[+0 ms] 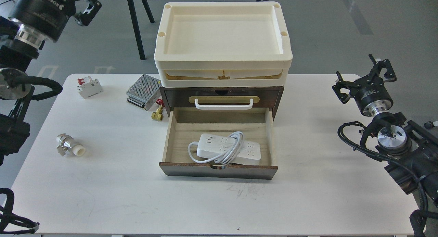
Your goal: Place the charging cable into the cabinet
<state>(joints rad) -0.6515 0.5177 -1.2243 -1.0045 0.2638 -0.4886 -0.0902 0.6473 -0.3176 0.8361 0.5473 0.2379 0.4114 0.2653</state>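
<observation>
The charging cable (224, 151), a white power strip with its cord looped around it, lies flat inside the open lower drawer (219, 171) of the cabinet (222, 93). The cabinet is dark brown wood with a brass plate, a white handle and a cream tray top (222, 60). My left gripper (84, 2) is raised at the top left corner, far from the drawer, open and empty. My right gripper (364, 77) is open and empty, above the table's right edge.
Left of the cabinet are a perforated metal power supply box (143, 91), a white circuit breaker with a red switch (89, 87) and a small brass fitting (157, 114). A metal and white fitting (70, 146) lies at the left on the white table (308, 202).
</observation>
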